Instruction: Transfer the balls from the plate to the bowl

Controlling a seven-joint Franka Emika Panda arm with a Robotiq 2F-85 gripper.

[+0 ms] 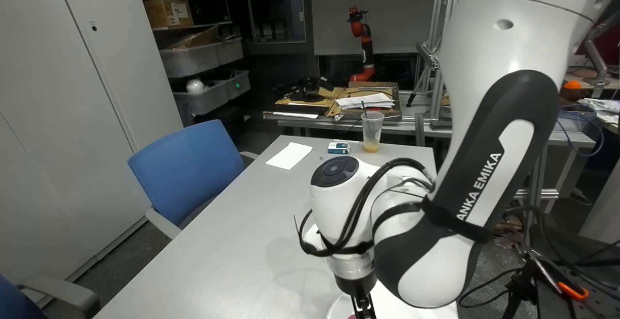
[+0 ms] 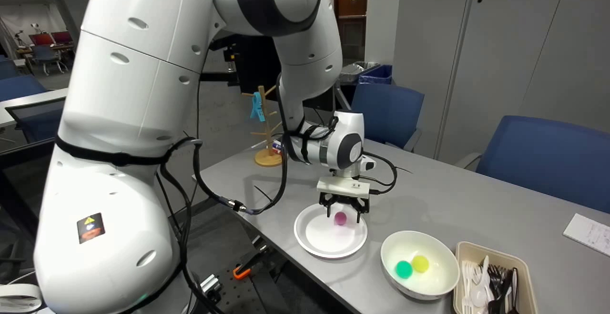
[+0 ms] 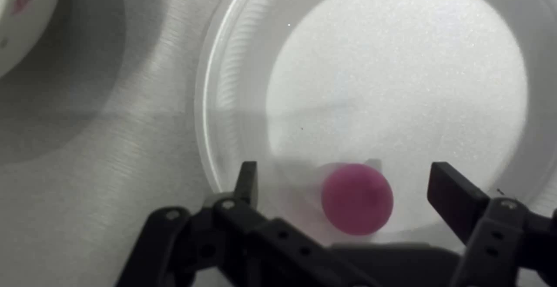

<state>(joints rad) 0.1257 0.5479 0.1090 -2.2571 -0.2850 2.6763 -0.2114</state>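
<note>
Grey table [image 2: 443, 195] with plate [image 2: 329, 240], bowl [image 2: 444, 276] and gripper [image 2: 343, 217].
We see the gripper parted wide, the pink ball [image 3: 357, 200] loose on the plate, seen between its sides; the green ball [image 2: 404, 269] and yellow ball [image 2: 420, 263] lie in the bowl.

The glossy-white, rounded-shell robot arm [image 2: 126, 99] is sporting grey oval screw recesses [image 2: 119, 58], plus a blk side panel [image 1: 484, 135] w/ white "ANKA EMIKA" lettering [image 1: 479, 186]. A dk-grey disc [image 1: 334, 168] is topping a smooth white housing [image 1: 336, 212]; a silver ring [image 1: 351, 265] is banding its lower end. Thick blk cables [image 1: 357, 210] are looping alongside, & flat blk straps [image 2: 121, 157] are circling the arm. A small dk rect. sticker [image 2: 90, 228] is bearing a yellow triangle. The matte-blk, multi-link gripper [image 3: 343, 171] is showing round silver screws [image 3: 228, 204].
</note>
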